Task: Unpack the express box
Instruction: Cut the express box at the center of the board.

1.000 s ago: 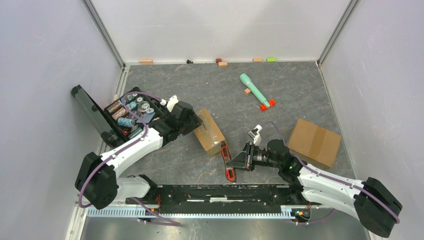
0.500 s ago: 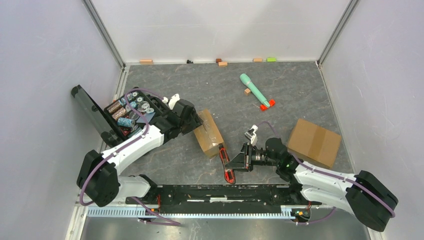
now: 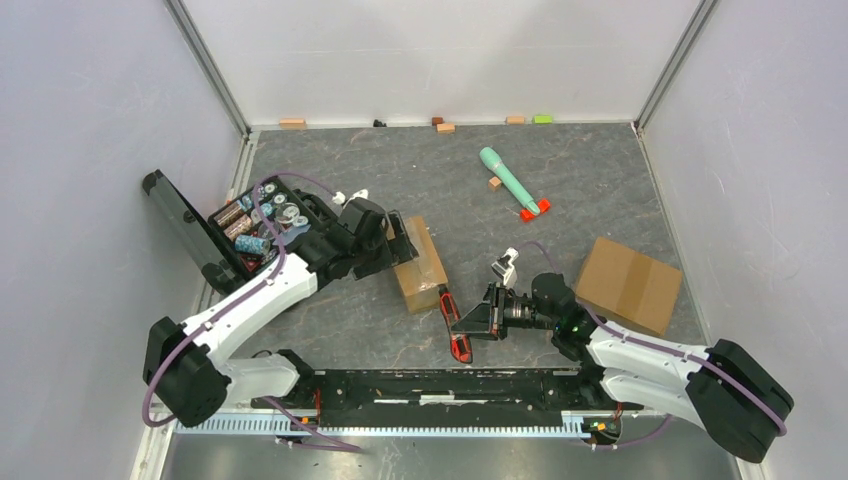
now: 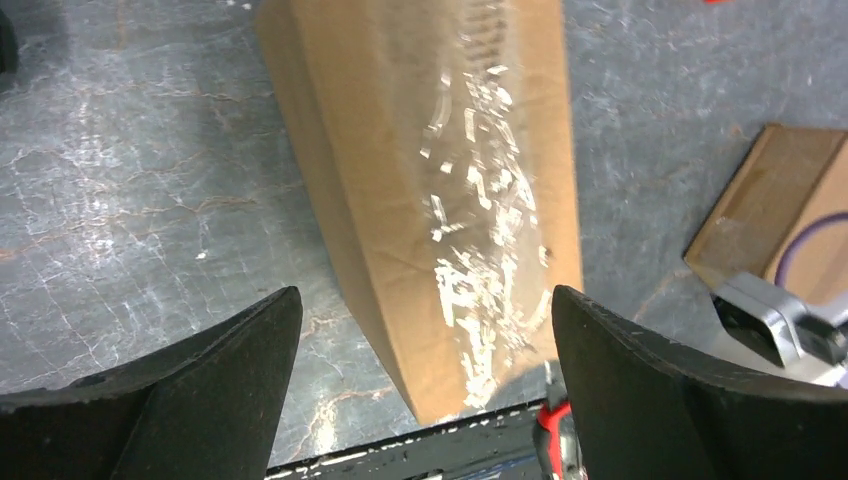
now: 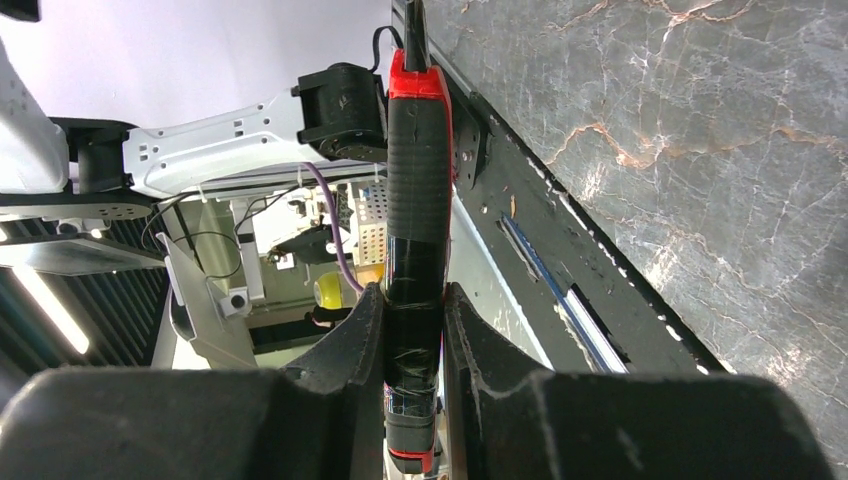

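Overhead looks down; left wrist close — both show box [image 3: 418, 265].

the express box [image 3: 422, 268] lay beneath the wide jaws of the left gripper [image 3: 405, 243], the right finger overlapping the box's edge; the cutter [image 3: 453, 325] clamped in the right gripper [image 3: 468, 322] crowded its near corner; open table [image 3: 580, 190] stretched beyond, toward the green tool [image 3: 508, 178]

box [image 4: 430, 180] far end cut off; taped top blurred

Brown express box [image 3: 420, 265], sealed with clear tape [image 4: 480, 200], lies flat mid-table; red-black cutter [image 3: 455, 325] beside near corner.
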`<action>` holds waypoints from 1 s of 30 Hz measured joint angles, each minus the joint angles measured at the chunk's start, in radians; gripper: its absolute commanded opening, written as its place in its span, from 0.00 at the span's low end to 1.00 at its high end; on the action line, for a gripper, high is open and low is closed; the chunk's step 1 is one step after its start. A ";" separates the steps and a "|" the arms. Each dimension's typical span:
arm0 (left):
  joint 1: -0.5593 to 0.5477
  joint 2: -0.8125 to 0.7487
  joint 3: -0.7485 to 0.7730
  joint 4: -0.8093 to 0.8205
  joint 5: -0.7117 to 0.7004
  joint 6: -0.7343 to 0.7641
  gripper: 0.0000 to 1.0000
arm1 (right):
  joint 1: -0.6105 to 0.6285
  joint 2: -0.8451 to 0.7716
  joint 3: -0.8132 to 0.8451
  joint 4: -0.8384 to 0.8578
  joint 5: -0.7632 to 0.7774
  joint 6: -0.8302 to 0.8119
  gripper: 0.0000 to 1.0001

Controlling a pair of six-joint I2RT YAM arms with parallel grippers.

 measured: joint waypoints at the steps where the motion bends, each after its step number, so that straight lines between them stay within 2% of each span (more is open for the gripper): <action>1: -0.012 -0.003 0.016 -0.014 0.004 0.006 1.00 | 0.000 0.002 0.000 0.000 0.000 -0.002 0.00; 8: -0.206 0.046 0.109 -0.106 -0.057 0.006 1.00 | 0.000 0.008 0.000 0.000 0.000 -0.014 0.00; 14: -0.306 0.132 0.142 -0.188 -0.143 -0.043 1.00 | 0.000 0.010 0.000 0.000 -0.001 -0.023 0.00; 30: -0.356 0.213 0.208 -0.235 -0.234 -0.160 1.00 | -0.002 0.020 0.000 0.011 0.000 -0.011 0.00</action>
